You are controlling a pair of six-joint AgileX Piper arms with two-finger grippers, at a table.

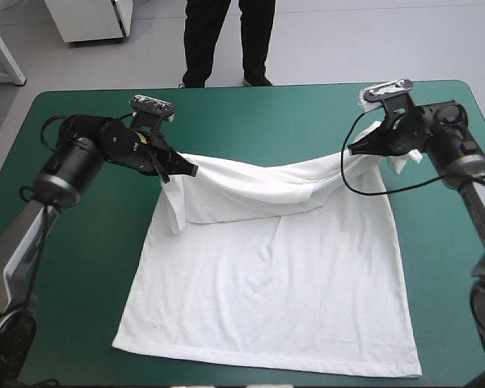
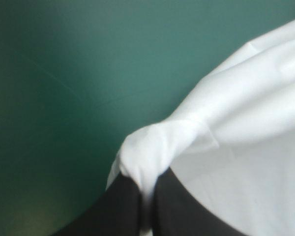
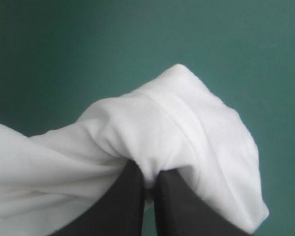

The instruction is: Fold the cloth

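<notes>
The white T-shirt (image 1: 267, 283) lies spread on the teal-green cover, its hem toward the near edge. Its far part is lifted off the table and sags between the two arms. My left gripper (image 1: 180, 170) is shut on the T-shirt's far left corner, with cloth (image 2: 157, 142) bunched over the fingertips. My right gripper (image 1: 357, 149) is shut on the far right corner, where a rounded fold of cloth (image 3: 177, 123) wraps the black fingers (image 3: 128, 196). A sleeve hangs behind the right gripper.
Bare teal-green cover (image 1: 259, 121) stretches beyond the shirt to the far edge, and strips of it show on both sides (image 1: 89, 259).
</notes>
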